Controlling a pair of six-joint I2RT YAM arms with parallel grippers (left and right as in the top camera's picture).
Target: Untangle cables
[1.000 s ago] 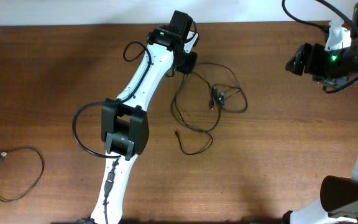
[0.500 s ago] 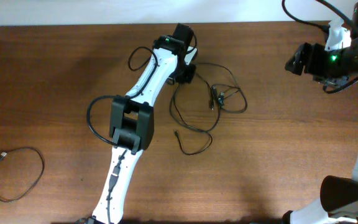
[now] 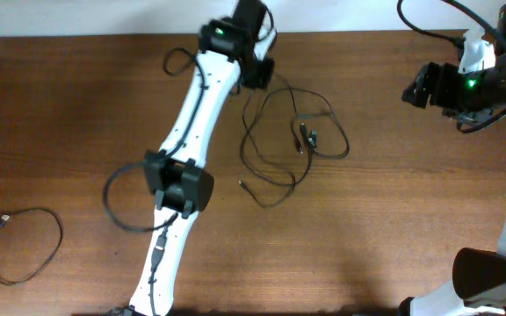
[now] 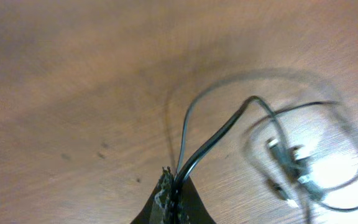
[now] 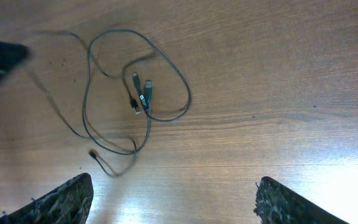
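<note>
The left gripper point(image 4: 169, 200) is clenched on one strand of the cables point(image 4: 211, 138), loops trailing beyond its fingertips point(image 4: 191, 210); the right gripper point(image 5: 174, 199) gapes wide, tangle lying well ahead of its fingers point(image 5: 61, 198)

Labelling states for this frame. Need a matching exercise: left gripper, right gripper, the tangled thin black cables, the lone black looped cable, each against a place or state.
1. left gripper
2. right gripper
3. tangled thin black cables
4. lone black looped cable

A. lies alone near the left edge of the brown wooden table
B. open, fingers wide apart
C. loops mid-table, plug ends inside the loops
D. shut on one strand of the tangle

Pairs: 1-D, 2-B, 3-C, 4-A
</note>
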